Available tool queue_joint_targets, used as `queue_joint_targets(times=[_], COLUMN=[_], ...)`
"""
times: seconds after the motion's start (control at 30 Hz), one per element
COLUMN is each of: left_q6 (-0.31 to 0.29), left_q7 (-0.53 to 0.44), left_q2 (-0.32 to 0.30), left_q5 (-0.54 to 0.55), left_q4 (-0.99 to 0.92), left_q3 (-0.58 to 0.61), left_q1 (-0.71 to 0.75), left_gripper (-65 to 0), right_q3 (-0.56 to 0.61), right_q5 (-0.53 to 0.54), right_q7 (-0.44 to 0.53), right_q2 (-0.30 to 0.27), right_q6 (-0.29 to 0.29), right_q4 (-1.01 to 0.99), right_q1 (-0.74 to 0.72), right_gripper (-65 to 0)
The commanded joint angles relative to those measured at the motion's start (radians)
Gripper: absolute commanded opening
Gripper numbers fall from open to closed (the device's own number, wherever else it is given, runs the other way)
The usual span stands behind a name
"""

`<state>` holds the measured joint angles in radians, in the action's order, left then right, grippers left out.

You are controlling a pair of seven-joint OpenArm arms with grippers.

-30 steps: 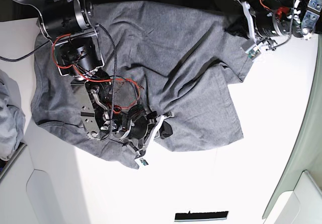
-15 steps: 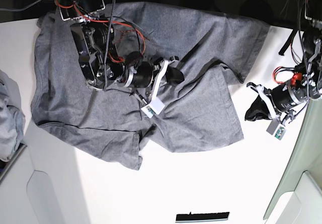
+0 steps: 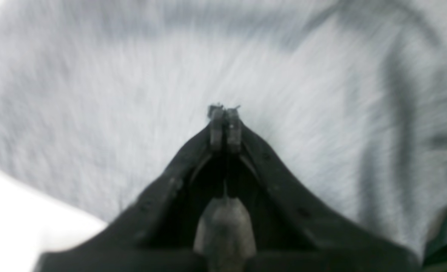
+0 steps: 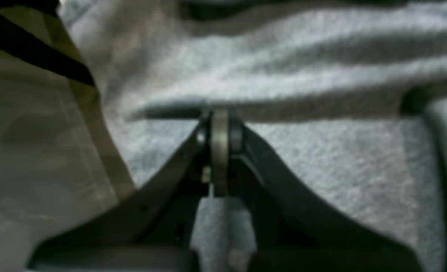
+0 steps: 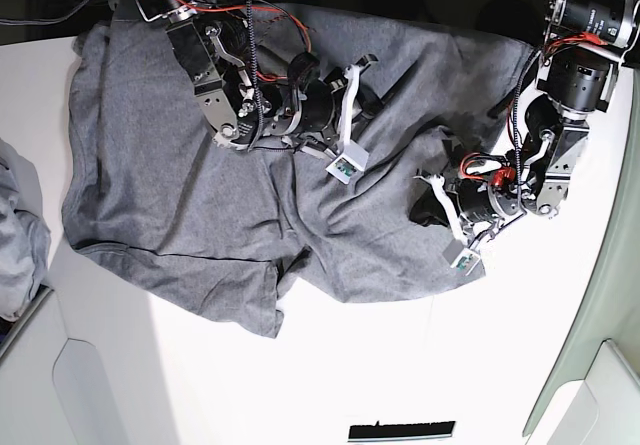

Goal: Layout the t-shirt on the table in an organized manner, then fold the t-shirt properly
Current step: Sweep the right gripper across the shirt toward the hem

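The plain heather-grey cotton t-shirt [image 5: 200, 165] lies rumpled across the white worktop [image 5: 380, 375], its long axis running side to side in the base view. The right pincer [image 5: 360, 100], shut and empty, sits over its upper middle. The left pincer [image 5: 430, 210], likewise shut and empty, hovers at the near-side hem, nearer a free edge.
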<state>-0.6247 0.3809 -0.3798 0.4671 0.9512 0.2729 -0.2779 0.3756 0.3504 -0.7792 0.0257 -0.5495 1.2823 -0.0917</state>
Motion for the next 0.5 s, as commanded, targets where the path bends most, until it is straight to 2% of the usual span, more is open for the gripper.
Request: queue_joint_targets(times=[0.0, 0.13, 0.3, 0.47], left_q6=[0.004, 0.035, 0.109, 0.120], left_q7=[-0.011, -0.027, -0.126, -0.166], left_q2=[-0.008, 0.000, 0.000, 0.000], left_q5=[-0.019, -0.076, -0.179, -0.203], left_q4=[-0.014, -0.103, -0.199, -0.285], left_q3=[-0.006, -0.006, -0.006, 0.021], left_q1=[-0.027, -0.064, -0.163, -0.277], left_gripper=[-65.0, -65.0, -65.0, -65.0], right_q3=[0.001, 0.001, 0.002, 0.002], right_q5=[0.019, 0.024, 0.048, 0.080], right_q7=[0.011, -0.007, -0.033, -0.033], right_q2=[0.007, 0.005, 0.005, 0.005], right_q6=[0.000, 0.000, -0.005, -0.005], right_q4=[0.007, -0.008, -0.006, -0.005], right_q1=[-0.012, -0.003, 0.039, 0.064], right_gripper=[-65.0, -65.0, -65.0, -65.0])
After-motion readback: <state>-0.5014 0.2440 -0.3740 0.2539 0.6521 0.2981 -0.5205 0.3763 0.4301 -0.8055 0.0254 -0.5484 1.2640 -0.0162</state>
